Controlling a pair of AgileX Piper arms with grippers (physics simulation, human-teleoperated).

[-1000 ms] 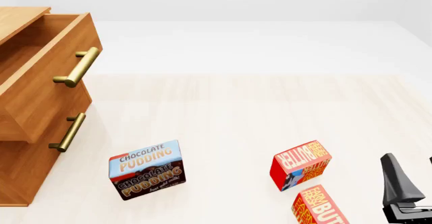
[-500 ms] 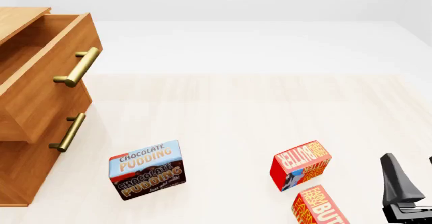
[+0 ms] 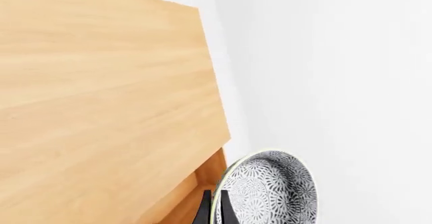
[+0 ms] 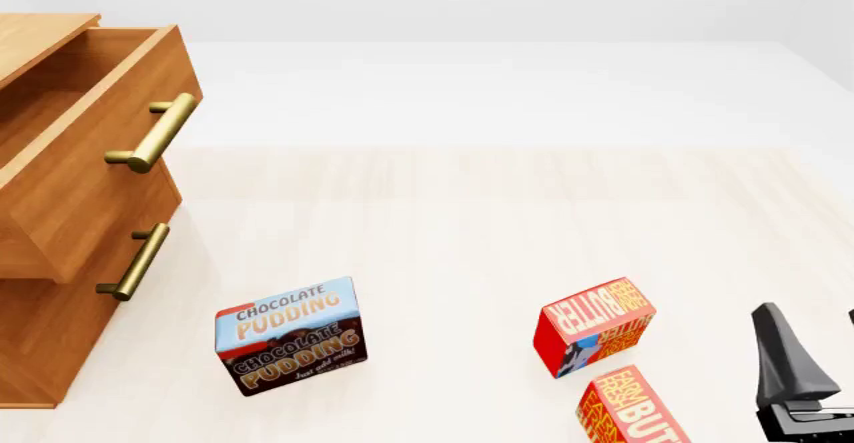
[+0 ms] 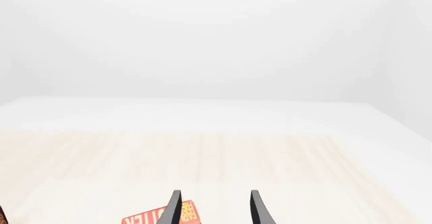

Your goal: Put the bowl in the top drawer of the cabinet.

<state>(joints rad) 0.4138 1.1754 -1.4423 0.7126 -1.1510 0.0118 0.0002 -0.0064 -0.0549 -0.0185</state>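
Gripping bowl (image 3: 270,191) rim: left end effector (image 3: 212,211) | bowl on edge | right end effector (image 5: 214,209) parted

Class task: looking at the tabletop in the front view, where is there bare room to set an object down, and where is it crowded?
Free: the broad pale tabletop beyond the boxes, right of the brown wooden cabinet. Crowded: the near edge, with the chocolate pudding box, two red butter boxes and the right gripper.
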